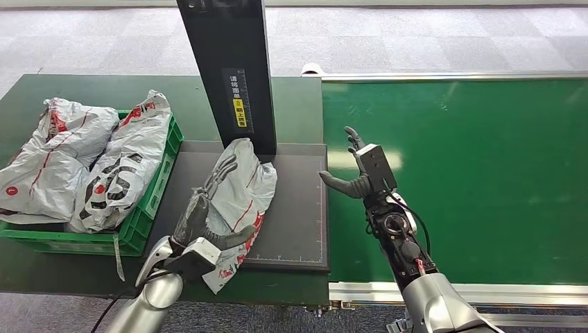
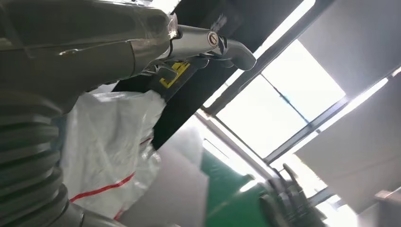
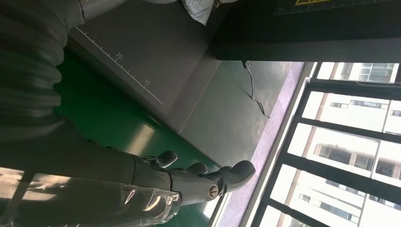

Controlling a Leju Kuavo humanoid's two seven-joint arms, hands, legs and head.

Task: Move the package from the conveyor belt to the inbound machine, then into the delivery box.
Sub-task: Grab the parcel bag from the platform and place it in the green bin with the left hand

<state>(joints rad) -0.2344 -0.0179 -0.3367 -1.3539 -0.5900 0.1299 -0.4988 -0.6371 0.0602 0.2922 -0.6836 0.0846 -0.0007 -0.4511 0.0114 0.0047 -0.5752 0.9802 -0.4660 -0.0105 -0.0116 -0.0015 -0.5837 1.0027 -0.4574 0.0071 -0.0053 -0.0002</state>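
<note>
Head view shows the package lying on the inbound machine's dark platform, at 9 o'clock from the conveyor belt. Left hand grasps the package. Right hand hovers released, fingers spread, over the belt's edge.

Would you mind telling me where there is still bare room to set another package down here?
The green conveyor belt is bare around the open right hand. The grey platform is free between the package under the left hand and the belt. The green crate is crowded with two bags.
</note>
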